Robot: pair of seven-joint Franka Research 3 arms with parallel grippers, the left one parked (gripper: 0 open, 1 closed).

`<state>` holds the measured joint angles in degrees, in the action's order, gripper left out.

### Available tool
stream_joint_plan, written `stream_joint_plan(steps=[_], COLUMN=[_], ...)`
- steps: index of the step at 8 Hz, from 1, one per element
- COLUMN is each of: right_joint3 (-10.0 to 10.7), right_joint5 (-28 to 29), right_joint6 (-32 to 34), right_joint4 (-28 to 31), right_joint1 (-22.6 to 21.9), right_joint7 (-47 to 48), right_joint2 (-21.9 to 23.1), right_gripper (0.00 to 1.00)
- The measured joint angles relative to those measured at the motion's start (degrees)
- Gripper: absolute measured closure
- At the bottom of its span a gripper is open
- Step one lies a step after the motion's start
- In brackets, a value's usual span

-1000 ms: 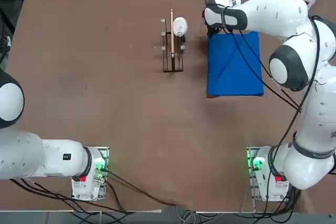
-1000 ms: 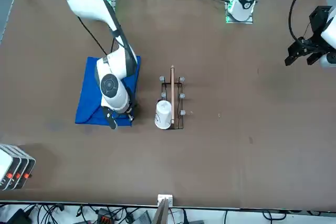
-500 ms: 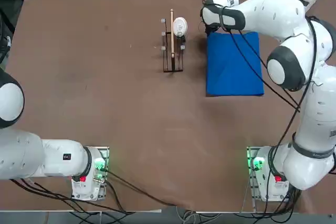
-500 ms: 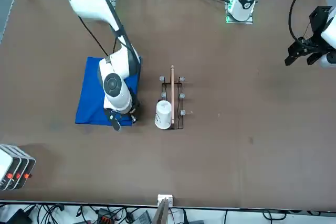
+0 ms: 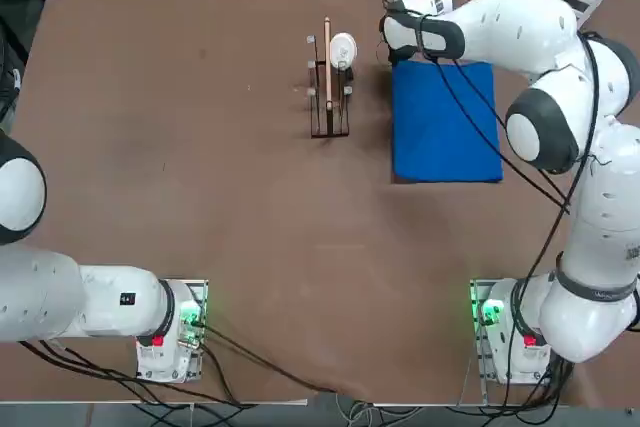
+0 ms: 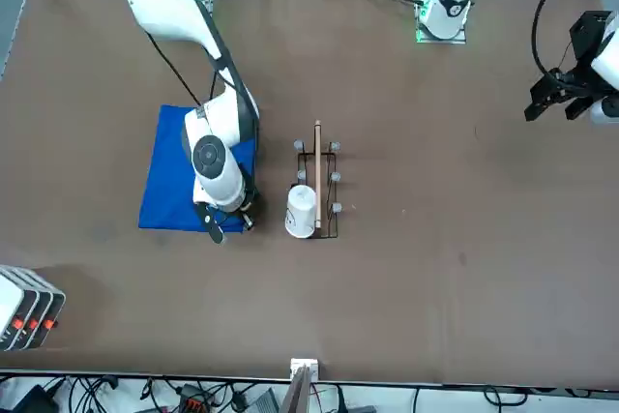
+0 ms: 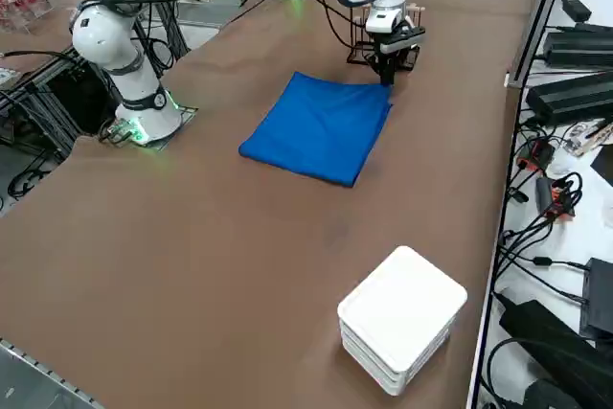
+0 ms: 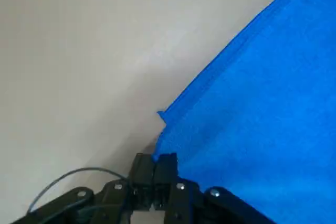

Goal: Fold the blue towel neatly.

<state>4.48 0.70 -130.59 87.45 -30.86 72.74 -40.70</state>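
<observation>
Towel point(image 5: 440, 132) lies on the right half of the surface point(image 5: 240, 227), beyond the right arm's base point(image 5: 505, 332), folded into a compact, nearly square rectangle. As far as it shows from overhead, its long axis runs away from the robot, with 1 short edge facing the bases and 2 longer edges pointing toward the far side. In the front view, those 2 longer edges tilt a little, and the right arm point(image 6: 218, 94) hides part of the cloth on its robot's-left half.

The right hand point(image 8: 155, 157) is closed, its 2 fingers pinching the towel at the far corner on the robot's left. Seen from the wrist, 1 long, straight hem runs diagonally toward the fingertips, and 1 small point of cloth sticks out from the edge near them. The rest of the towel spreads out flat from the grip, smooth across the part that shows. In the right side view, the hand is at the corner nearest the rack point(image 5: 329, 97).

The rack stands to the left of the towel, apart from it, with its rod point(image 5: 327, 62) pointing away from the robot, roughly parallel to the towel's long axis. 1 white cup point(image 6: 301, 212) is at the rack's far end. The white boxes point(image 7: 402, 308) are stacked beyond the towel, toward the robot's right, well apart from it.
</observation>
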Motion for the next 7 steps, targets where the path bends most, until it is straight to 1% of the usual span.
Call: stream_joint_plan(steps=[5, 7], right_joint3=[0.0, 0.0], right_joint5=[-0.06, -0.06], right_joint6=[-1.49, -3.05], right_joint4=[-0.08, -0.11], right_joint1=[-0.52, -0.57], right_joint7=[-1.04, -1.25], right_joint2=[-0.56, -0.83], right_gripper=[0.98, 0.98])
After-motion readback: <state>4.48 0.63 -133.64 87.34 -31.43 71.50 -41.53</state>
